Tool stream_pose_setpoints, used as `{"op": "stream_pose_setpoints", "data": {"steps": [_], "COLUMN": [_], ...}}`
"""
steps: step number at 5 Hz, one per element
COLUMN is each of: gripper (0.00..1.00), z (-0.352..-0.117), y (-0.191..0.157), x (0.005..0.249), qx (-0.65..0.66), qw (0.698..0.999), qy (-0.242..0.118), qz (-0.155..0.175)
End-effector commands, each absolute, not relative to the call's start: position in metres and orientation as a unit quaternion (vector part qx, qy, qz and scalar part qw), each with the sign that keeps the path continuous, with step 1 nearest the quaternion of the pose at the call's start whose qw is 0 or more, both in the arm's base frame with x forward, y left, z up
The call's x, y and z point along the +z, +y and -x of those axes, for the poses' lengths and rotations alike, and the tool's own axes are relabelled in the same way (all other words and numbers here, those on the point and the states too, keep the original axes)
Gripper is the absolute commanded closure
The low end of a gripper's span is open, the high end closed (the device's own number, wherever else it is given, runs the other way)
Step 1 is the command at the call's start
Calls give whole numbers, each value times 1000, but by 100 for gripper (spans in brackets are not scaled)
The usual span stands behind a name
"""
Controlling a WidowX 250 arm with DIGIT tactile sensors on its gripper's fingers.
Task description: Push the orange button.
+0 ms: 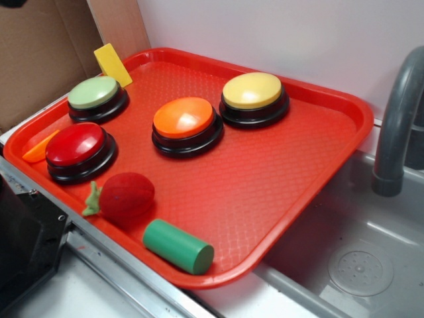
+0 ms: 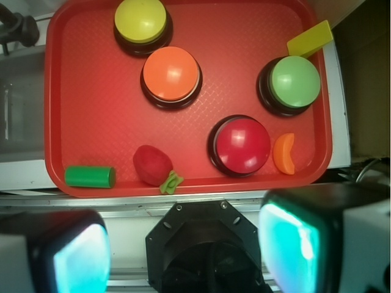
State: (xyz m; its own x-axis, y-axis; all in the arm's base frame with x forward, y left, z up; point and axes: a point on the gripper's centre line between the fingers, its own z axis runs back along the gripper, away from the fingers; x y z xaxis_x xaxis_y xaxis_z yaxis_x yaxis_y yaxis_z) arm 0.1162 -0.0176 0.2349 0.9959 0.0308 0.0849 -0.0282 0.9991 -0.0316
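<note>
Wrist view, nearest first: the pincer point(image 2: 183, 253) is seen at the bottom edge as two blurred pads, one at each lower corner, set wide apart with nothing between them, so it is recorded as released and empty. It is held outside the red tray point(image 2: 61, 91), over the metal rim of the surface below the tray's near edge, high enough that the whole tray is in frame; this is judged a survey pose and no contact with any button is made. Along the tray's near edge are noted a green cylinder point(image 2: 90, 176), a red toy strawberry point(image 2: 151, 164), the red button point(image 2: 242, 144) and an orange wedge point(image 2: 284, 154). The loose toys are kept at the margins, presumably as distractors, and the middle of the tray is left to the buttons. Farther in, the orange button point(image 2: 171, 75) is found near the tray's centre, upright on its black base, well apart from the pincer and slightly left of the midline between the pads. Its dome is unobstructed from above. Beyond it lies the yellow button; to its right are the green button and a yellow block point(image 2: 310, 38) at the right rim. In the exterior view the pincer is not shown.
</note>
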Motion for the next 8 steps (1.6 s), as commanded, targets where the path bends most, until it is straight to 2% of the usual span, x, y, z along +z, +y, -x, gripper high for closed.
{"op": "stream_pose_setpoints", "data": {"steps": [1,2,3,4,5,7,8], "gripper": [0,0,0,0,0,0,0], "z": [-116,-166,-210,-235,-255,-260,-258], "y": [-18,9,4,2,0,-26,-25], "x": [235,185,139,110,68,47,61], "qx": [15,-14,-23,-42,-61,-92,-101], "qw": [999,998,998,997,997,996,995], "qy": [-43,57,38,33,9,-1,-9], "qz": [15,0,-41,-51,-51,-21,-19]}}
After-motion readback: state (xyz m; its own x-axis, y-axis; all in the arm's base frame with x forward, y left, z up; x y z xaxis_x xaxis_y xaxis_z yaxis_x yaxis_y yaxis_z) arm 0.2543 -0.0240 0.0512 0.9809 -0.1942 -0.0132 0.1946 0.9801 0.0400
